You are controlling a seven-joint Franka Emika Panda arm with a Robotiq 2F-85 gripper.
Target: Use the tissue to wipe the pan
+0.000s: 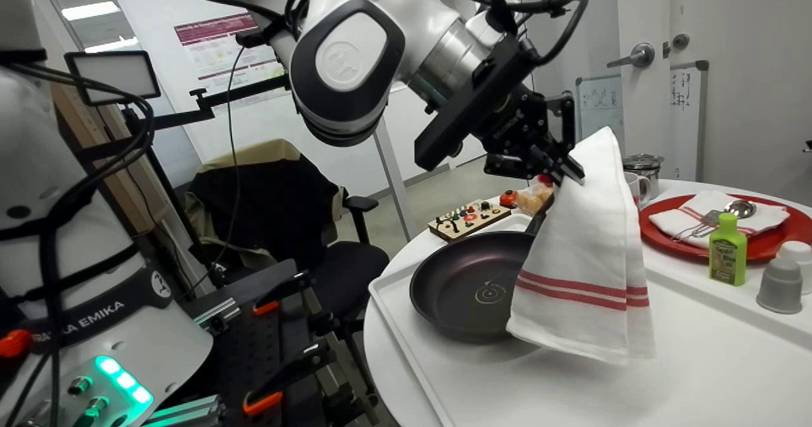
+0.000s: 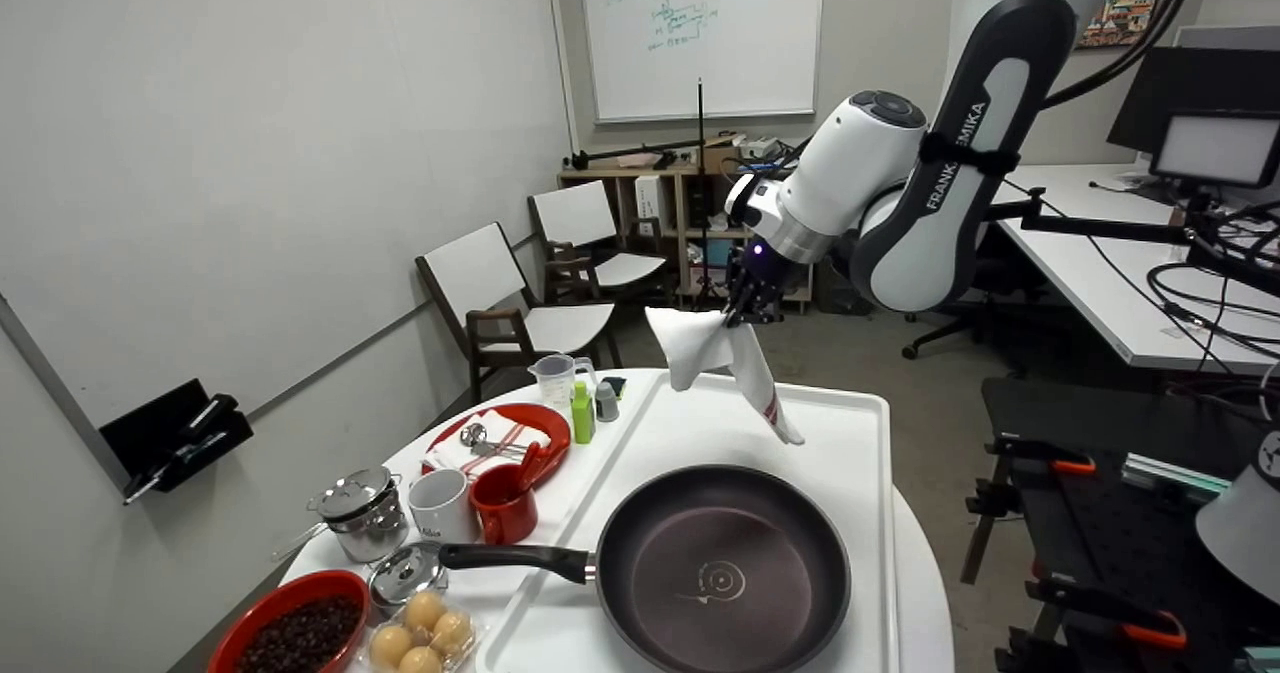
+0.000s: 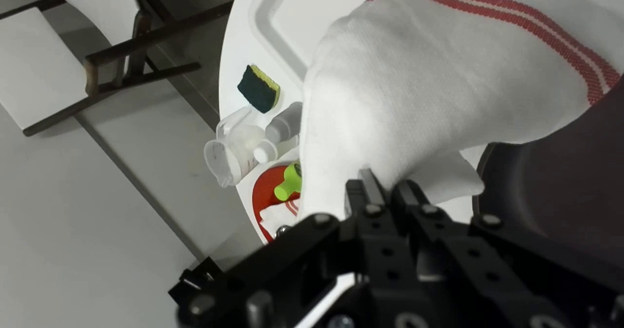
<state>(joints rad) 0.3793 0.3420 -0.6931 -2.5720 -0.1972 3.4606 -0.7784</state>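
Note:
My gripper (image 3: 387, 184) is shut on the tissue (image 3: 414, 74), a white cloth with red stripes that hangs down in folds. In an exterior view the tissue (image 2: 705, 343) hangs above the far end of the tray, a visible gap beyond the pan (image 2: 720, 603). That pan is black, round and shallow, its dark handle pointing toward the mugs. From the opposite side the tissue (image 1: 577, 268) covers part of the pan (image 1: 463, 281). Only the pan's dark edge area shows at the right of the wrist view.
The pan rests on a white tray (image 2: 870, 433) with a raised rim. Beside it are a red plate (image 2: 555, 418) with a folded striped cloth, a green bottle (image 2: 582, 413), a red mug (image 2: 503, 505), eggs (image 2: 422, 633) and a red bowl (image 2: 235, 643). A sponge (image 3: 258, 88) lies near the table edge.

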